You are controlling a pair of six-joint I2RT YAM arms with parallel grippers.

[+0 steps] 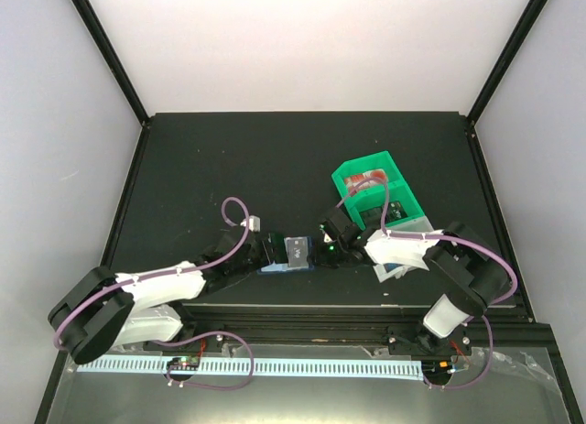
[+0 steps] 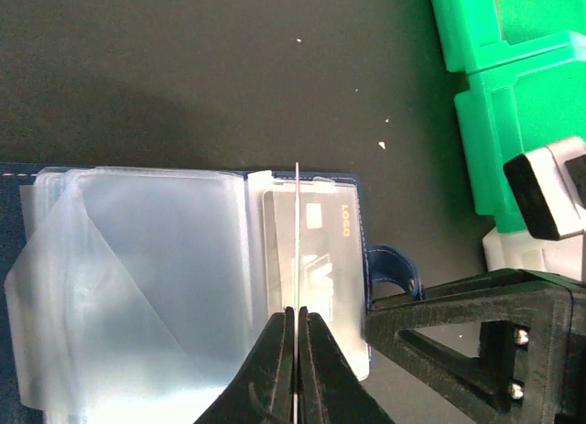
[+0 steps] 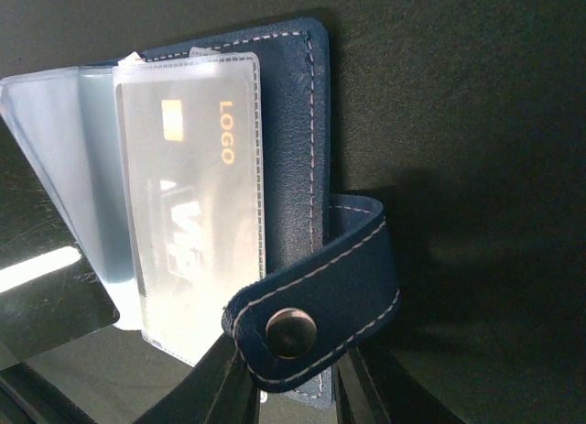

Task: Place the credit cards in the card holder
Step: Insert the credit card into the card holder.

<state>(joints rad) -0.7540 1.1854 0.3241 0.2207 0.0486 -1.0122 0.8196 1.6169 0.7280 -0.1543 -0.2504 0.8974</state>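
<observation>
The left claw [image 2: 298, 328] is pressed together on a card [image 2: 298, 232], held edge-on with its long axis running straight out from the fingers. Directly beneath lies the open holder [image 2: 359, 245], one sleeve already carrying a logo card [image 3: 192, 222]. The right claw [image 3: 293, 396] pinches the holder at its snap tab [image 3: 320, 296], apparently steadying it. The left arm is judged to be the inserting arm. A green bin [image 2: 513, 103] stands beyond.

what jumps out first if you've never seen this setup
The open navy card holder lies at the near middle of the table, a LOGO card in its clear sleeve. The left gripper has its jaws shut on a thin sheet standing edge-on above the sleeves, while the right gripper flanks the snap tab with its jaws. A bright green bin sits behind, to the right.
</observation>
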